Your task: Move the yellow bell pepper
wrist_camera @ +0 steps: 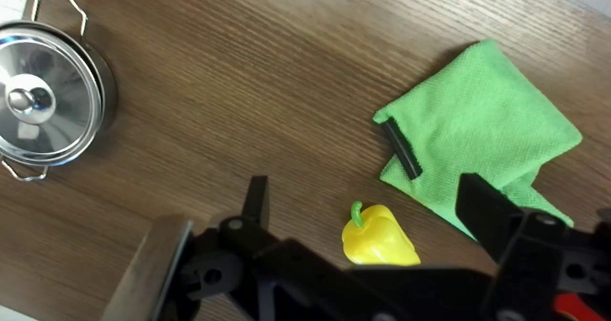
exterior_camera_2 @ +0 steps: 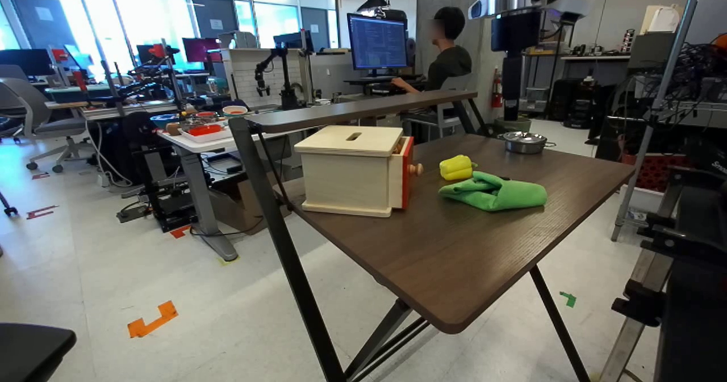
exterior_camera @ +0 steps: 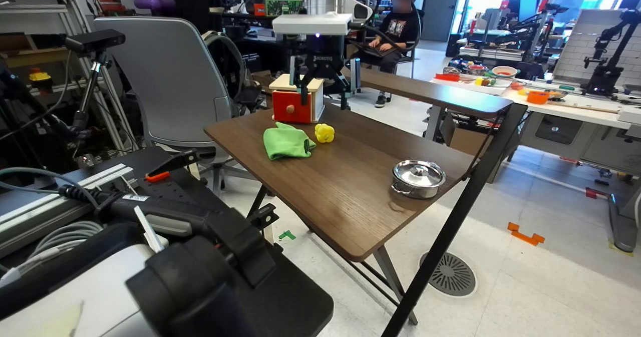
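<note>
The yellow bell pepper [exterior_camera: 324, 132] with a green stem lies on the brown table [exterior_camera: 360, 177], next to the green cloth [exterior_camera: 286, 142]. It also shows in an exterior view [exterior_camera_2: 456, 167] and in the wrist view [wrist_camera: 377, 237], where the gripper body hides its lower part. My gripper [exterior_camera: 324, 100] is open and empty, held well above the table. In the wrist view its two fingertips [wrist_camera: 363, 187] stand wide apart, with the pepper showing between them, not touched. In an exterior view the gripper [exterior_camera_2: 511, 109] appears edge-on, apart from the pepper.
A wooden box with a red drawer front [exterior_camera: 293, 106] stands beside the pepper and cloth [exterior_camera_2: 494, 193]. A lidded metal pot [exterior_camera: 418, 178] stands near the opposite end. A raised shelf [exterior_camera: 430, 92] runs along one long side. A black stick-like piece [wrist_camera: 402, 148] lies at the cloth's edge.
</note>
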Tool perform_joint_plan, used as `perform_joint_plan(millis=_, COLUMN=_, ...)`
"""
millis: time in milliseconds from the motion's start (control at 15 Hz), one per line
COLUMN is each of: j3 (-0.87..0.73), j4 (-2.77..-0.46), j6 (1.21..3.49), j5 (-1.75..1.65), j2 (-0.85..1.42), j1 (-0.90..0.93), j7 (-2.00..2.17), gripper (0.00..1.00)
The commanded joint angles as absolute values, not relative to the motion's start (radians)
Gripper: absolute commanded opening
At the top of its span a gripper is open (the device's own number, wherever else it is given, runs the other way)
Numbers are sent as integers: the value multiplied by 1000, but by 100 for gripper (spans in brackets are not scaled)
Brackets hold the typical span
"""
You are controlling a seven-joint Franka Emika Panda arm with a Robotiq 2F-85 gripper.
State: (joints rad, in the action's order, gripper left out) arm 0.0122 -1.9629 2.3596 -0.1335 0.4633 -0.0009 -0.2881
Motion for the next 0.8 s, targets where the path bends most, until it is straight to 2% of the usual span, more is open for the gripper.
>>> perform_joint_plan(millis=0, j3=25, j4=-1873, j6=2418, j5=-153, j2=563, j1=-5, j7=-306, gripper=100)
perform_joint_plan(millis=733, j3=53, j4=-1734, j6=2433, j5=-160, j2=724, j1=11, j7=-344, gripper=100)
